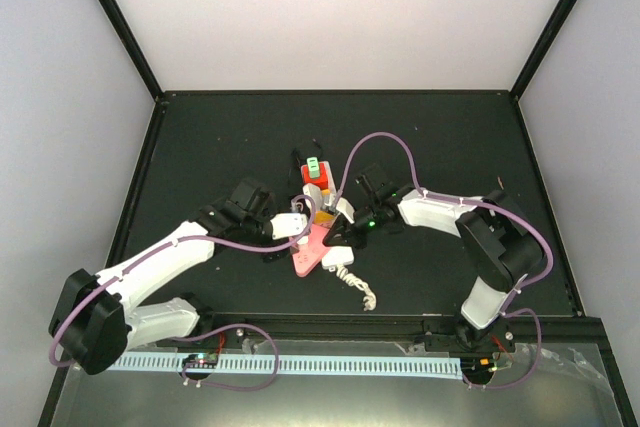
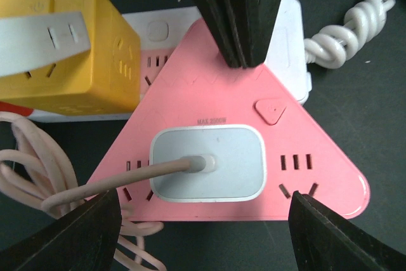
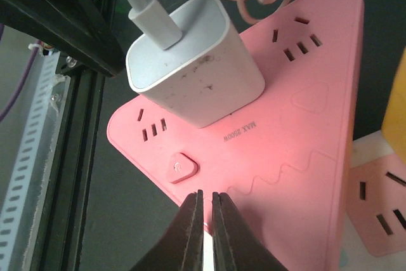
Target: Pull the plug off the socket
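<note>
A pink triangular socket block (image 2: 266, 150) lies over the long white power strip (image 2: 288, 36); one pink outlet face of the strip (image 3: 380, 207) shows in the right wrist view. A white plug (image 2: 209, 163) with a pinkish cord (image 2: 95, 185) sits in the middle of the pink block (image 3: 298, 144). My left gripper (image 2: 203, 236) is open, its fingers (image 2: 82, 233) standing on either side of the block's near edge, just short of the plug (image 3: 190, 80). My right gripper (image 3: 204, 220) is shut, with its tips pressing on the block's corner.
A yellow cube socket (image 2: 63, 49) sits on the strip beside the pink block, and a red cube with a green top (image 1: 315, 172) stands behind it. The strip's coiled white cord (image 1: 358, 287) trails toward the front rail. A loose pinkish cord loops at the left (image 2: 38, 176).
</note>
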